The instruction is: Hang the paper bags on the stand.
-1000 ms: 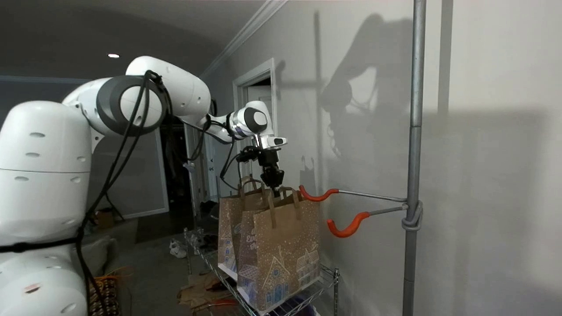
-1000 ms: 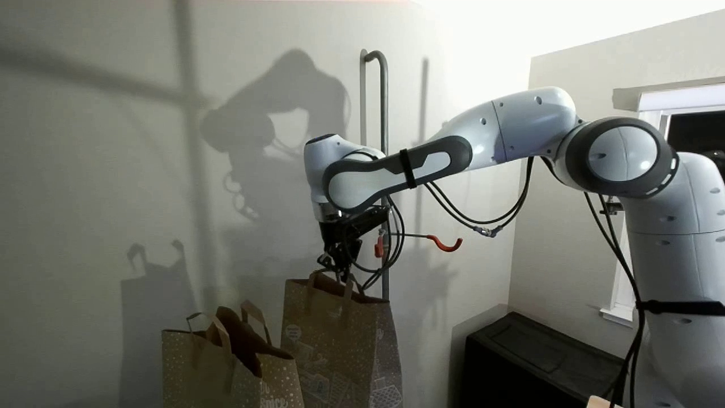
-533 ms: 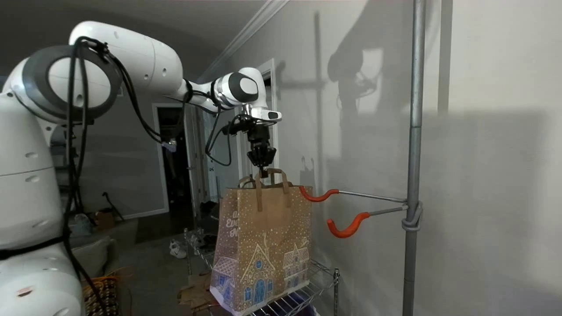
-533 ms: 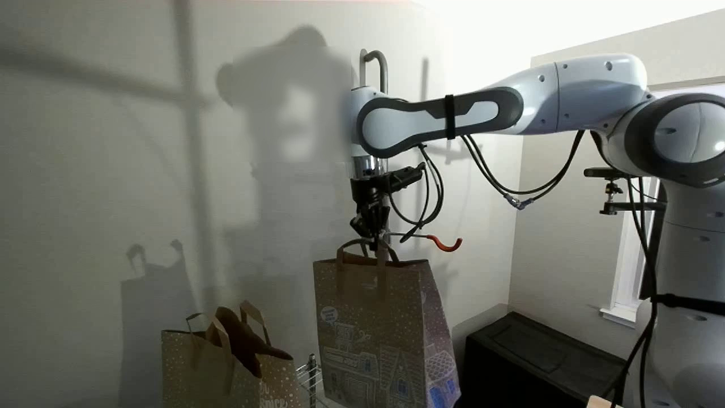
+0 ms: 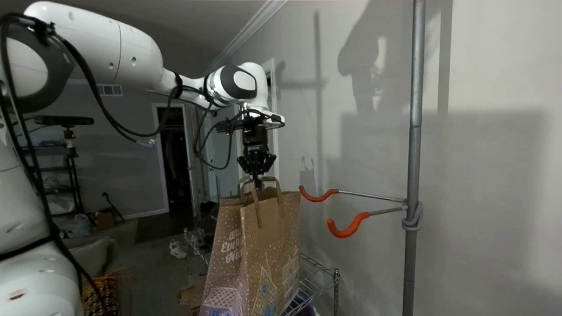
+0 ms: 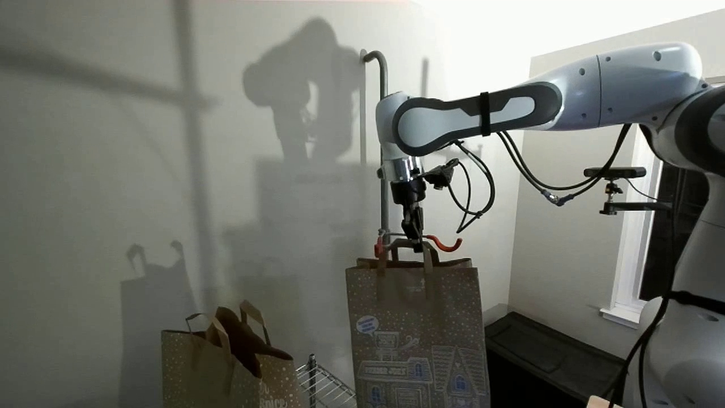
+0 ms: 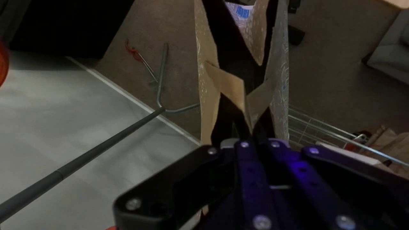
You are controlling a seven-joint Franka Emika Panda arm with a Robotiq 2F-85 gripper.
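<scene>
The gripper, mid-frame in an exterior view, is clamped narrow on both handles of a bag; the wrist view shows them pinched together, likely so both can be hung at once. The bag hangs mouth up, left of the red hooks, not yet on the stand; its bottom runs out of frame. The upturned tips should stop handles sliding off. A second bag shows at lower left in an exterior view, near a rack. Behind is a pale wall; a black box sits lower right, with brown floor in the wrist view.
</scene>
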